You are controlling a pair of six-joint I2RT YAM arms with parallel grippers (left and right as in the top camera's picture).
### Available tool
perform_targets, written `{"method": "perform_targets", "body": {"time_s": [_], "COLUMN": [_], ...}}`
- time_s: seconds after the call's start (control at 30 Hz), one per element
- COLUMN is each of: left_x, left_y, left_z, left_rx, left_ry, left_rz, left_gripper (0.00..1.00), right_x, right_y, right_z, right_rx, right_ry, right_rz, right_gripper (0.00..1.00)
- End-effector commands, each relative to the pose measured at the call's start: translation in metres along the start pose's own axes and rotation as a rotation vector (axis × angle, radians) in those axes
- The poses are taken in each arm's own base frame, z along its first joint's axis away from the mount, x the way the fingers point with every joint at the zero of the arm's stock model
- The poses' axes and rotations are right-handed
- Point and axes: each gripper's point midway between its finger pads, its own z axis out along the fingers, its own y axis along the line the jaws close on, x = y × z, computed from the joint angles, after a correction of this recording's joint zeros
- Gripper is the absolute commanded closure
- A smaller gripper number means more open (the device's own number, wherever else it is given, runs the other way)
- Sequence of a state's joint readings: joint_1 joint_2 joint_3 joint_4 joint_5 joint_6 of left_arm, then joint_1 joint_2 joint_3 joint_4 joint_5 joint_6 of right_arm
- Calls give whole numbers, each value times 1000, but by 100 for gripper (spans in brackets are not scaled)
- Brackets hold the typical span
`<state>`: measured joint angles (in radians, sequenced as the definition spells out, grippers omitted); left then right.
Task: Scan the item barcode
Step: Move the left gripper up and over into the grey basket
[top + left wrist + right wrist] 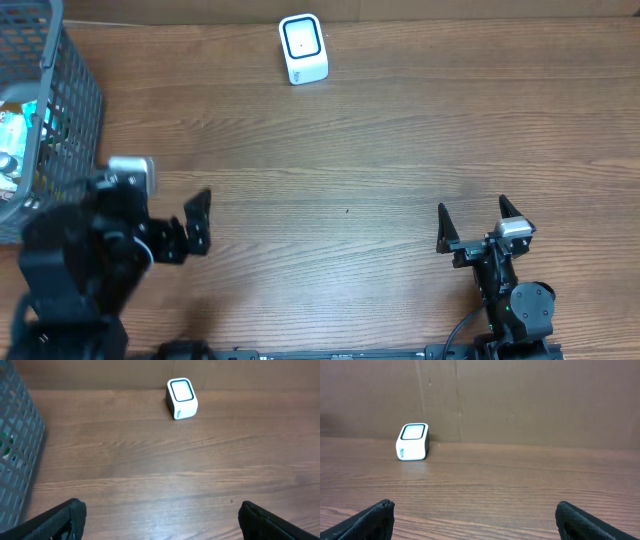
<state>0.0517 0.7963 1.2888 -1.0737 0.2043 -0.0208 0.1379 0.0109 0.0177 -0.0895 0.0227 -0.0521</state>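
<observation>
Wooden table [350, 150] fills overhead frame. Grey mesh basket [72, 90] at upper left edge, partly cut off. Left gripper [202, 222] at lower left, just right of basket, jaws spread wide, nothing between them. Right gripper [472, 206] at lower right, jaws equally wide, empty, over bare wood. White barcode scanner [302, 48] at top centre, well apart from both grippers. Packaged items [12, 130] inside basket, labels too small to read.

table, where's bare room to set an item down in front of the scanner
Widest bare patch: middle of the table, between the scanner at the back and the arms' open jaws in front. Also bare: right of the scanner to the right edge. Crowded: the left edge, with the basket and left arm.
</observation>
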Motion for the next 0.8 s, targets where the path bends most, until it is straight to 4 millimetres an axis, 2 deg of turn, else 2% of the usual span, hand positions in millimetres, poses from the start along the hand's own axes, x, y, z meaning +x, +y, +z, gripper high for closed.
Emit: {"method": "perform_targets", "body": {"time_s": [0.0,0.17,0.27,0.33,0.4,0.47,0.6,0.77], "left_x": [-33,-80,-118,-143,-167,-182,-190,-170], "left_y": [-2,-3,5,17,39,58,102,164], "left_z": [-5,0,6,9,10,11,15,22], "left_rx": [1,1,-38,-111,-232,-340,-523,-675], "left_ry": [-2,35,-2,-44,-87,-108,-107,-36], "left_rz": [-17,-7,2,8,9,3,-36,-189], "left_gripper": [0,0,0,0,0,0,0,0], "right_x": [2,2,2,2,2,2,2,2], "right_y": [0,0,0,0,0,0,0,0], "right_z": [0,0,0,0,0,0,0,0], "right_rx": [1,1,1,1,1,1,1,1], "right_ry": [-4,-4,-4,-4,-4,-4,-4,-4], "right_rz": [-1,-1,-1,-1,-1,-1,-1,-1], "right_gripper": [0,0,0,0,0,0,0,0]}}
